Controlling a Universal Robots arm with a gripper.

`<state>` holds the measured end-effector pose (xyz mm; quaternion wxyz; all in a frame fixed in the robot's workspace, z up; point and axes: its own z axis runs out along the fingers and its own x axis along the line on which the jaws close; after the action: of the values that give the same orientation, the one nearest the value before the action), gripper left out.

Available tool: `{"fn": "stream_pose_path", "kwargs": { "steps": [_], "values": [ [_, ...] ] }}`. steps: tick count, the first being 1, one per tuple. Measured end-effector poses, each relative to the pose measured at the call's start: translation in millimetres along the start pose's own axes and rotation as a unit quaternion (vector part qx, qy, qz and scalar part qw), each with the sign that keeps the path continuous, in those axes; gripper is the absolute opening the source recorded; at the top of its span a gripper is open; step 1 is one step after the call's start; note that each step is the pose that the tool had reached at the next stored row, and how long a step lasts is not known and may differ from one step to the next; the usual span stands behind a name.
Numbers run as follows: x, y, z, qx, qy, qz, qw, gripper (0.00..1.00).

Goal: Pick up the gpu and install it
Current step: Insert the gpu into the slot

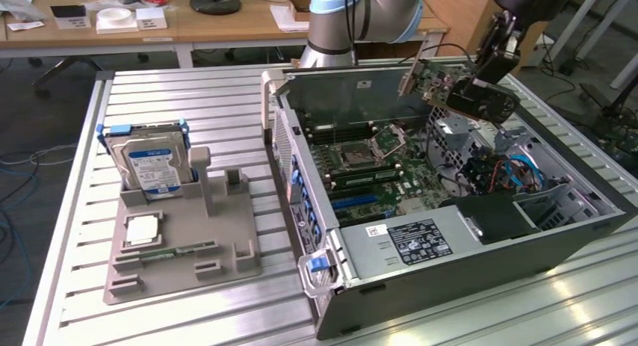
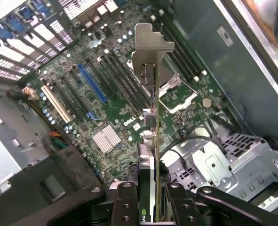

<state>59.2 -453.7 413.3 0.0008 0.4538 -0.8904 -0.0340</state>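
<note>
**Gpu held above the open case, not yet seated**

On the exterior view's left, well apart from the gripper [image 1: 480, 73], a grey fixture [image 1: 184, 279] is seen with a hard drive [image 1: 149, 165] standing in it; neither is touched. Nearer the gripper, the open computer case [image 1: 449, 294] is laid on its side on the slatted table [image 1: 199, 99], its motherboard [image 1: 364, 159] exposed. On the exterior view's right, the gpu [image 1: 467, 92] is held clear above the case, tilted, and the gripper is clamped on it from above.

The step in hand is judged to be the bringing of the card to its slot. It would be done well if the card's lower edge were set parallel with the blue slot [image 2: 91, 82] to one side of the gripper, the silvery bracket [image 2: 150, 44] turned toward the case's rear openings, and the descent made straight, so that the cables [image 1: 503, 170] below the gripper are not snagged. Any tilt is best taken out before contact.

The card's height and tilt over the case are given by the exterior view. In the wrist view the card is seen edge-on, pressed on both faces between the two fingers [image 2: 124, 202]. Its line over the board can be checked there: it appears to hang over the socket [image 2: 176, 92], with the blue slot off to one side of the gripper.
</note>
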Motion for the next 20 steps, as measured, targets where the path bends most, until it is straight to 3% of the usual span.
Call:
{"fn": "stream_pose_path", "kwargs": {
  "steps": [7,13,20],
  "values": [
    [-0.9,0.6,0.8,-0.0013,0.0027,-0.044,0.999,0.27],
    [-1.5,1.0,1.2,-0.0024,0.0051,-0.082,0.9966,0.27],
    [-1.5,1.0,1.2,-0.0025,0.0052,-0.085,0.9963,0.27]
  ]
}}
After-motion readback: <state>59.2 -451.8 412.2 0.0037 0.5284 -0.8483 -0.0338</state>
